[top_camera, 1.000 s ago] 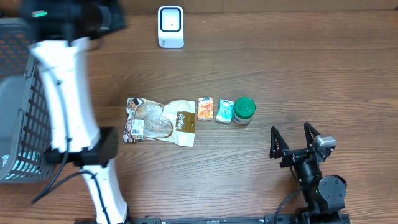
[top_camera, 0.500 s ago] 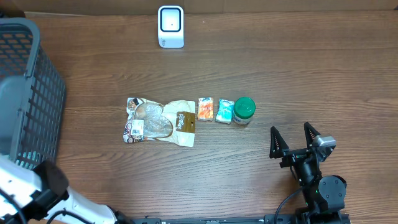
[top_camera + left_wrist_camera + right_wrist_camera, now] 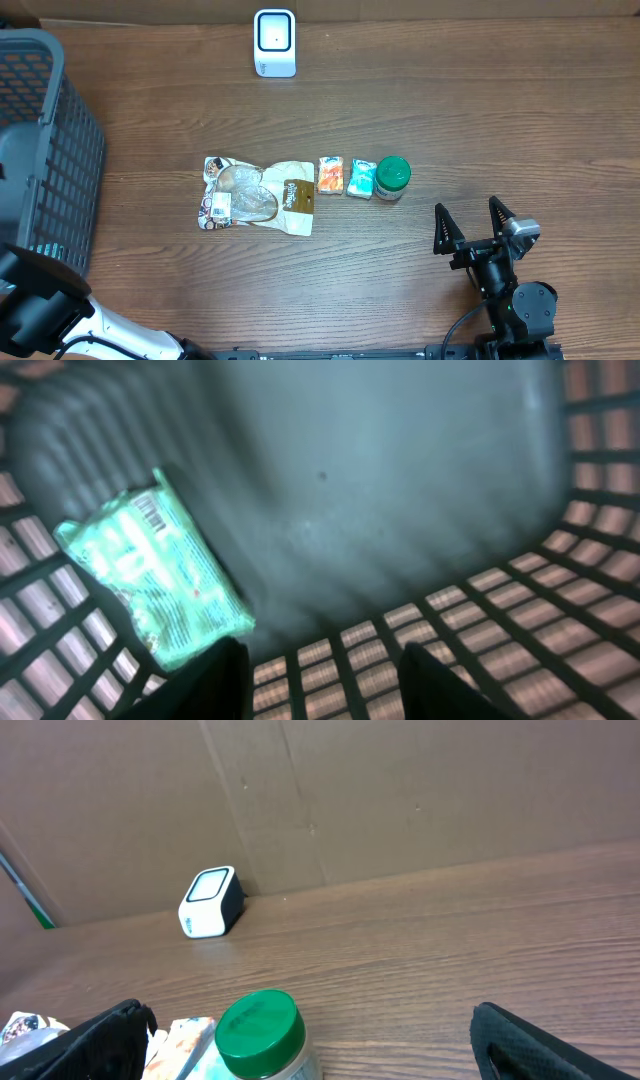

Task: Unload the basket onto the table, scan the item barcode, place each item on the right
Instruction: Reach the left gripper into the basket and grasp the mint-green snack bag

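Observation:
The white barcode scanner (image 3: 274, 42) stands at the table's far edge and also shows in the right wrist view as the scanner (image 3: 211, 902). Items lie in a row mid-table: a clear snack bag (image 3: 258, 195), an orange packet (image 3: 330, 175), a teal packet (image 3: 361, 178) and a green-lidded jar (image 3: 392, 178). In the left wrist view a green packet (image 3: 150, 580) with a barcode lies inside the basket (image 3: 560, 610). My left gripper (image 3: 325, 685) hangs over it, open and holding nothing. My right gripper (image 3: 475, 225) is open, near the jar (image 3: 262, 1038).
The grey mesh basket (image 3: 40, 150) fills the table's left side. My left arm (image 3: 40, 315) shows only at the front left corner of the overhead view. A cardboard wall (image 3: 400, 800) stands behind the scanner.
My left arm has swung down over the basket and now barely shows overhead. The right arm and the items have not moved.

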You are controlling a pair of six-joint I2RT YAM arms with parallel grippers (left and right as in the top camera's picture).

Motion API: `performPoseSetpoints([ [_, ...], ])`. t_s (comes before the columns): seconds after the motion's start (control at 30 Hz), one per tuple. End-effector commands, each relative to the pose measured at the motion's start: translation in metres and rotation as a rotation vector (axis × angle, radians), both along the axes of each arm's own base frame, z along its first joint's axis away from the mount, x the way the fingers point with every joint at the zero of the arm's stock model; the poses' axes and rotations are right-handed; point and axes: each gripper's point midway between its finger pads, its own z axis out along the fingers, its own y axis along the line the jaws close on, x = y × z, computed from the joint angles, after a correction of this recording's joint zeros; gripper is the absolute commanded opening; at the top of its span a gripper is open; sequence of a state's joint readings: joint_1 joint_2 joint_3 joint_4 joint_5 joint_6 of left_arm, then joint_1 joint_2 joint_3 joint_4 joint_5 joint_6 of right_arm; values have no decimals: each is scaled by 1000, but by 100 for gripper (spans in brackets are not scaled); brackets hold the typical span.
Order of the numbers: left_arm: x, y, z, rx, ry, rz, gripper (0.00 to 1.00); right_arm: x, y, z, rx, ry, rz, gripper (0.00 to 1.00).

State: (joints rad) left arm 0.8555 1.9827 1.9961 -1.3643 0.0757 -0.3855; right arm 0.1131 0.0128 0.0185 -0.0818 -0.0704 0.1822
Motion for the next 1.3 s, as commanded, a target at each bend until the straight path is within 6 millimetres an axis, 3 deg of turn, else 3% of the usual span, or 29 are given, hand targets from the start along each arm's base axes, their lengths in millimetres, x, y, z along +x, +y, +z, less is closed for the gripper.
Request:
performPoseSetpoints([
  [0.0,-9,-5,-38,-31,58,-1,53,0,0,-2,-4,-3,-1,100],
  [0.13,-18,-11,-77,-55,101,2,54,0,0,-2,-4,-3,-1,100],
  [0.37,-40,-13,-120,-34,199,14,55,0,0,-2,-4,-3,-1,100],
  [0.8,-57,-20,-156,-20,249,18,63,0,0,-2,-4,-3,-1,100],
  [0.97,-46,-14,-141,-15,211,18,62,0,0,-2,-4,-3,-1,100],
  [1.17,-26,3,-78,30,169,12,61,0,0,-2,-4,-3,-1,100],
  [1.27,-23,3,-59,45,170,6,61,0,0,-2,-4,-3,-1,100],
])
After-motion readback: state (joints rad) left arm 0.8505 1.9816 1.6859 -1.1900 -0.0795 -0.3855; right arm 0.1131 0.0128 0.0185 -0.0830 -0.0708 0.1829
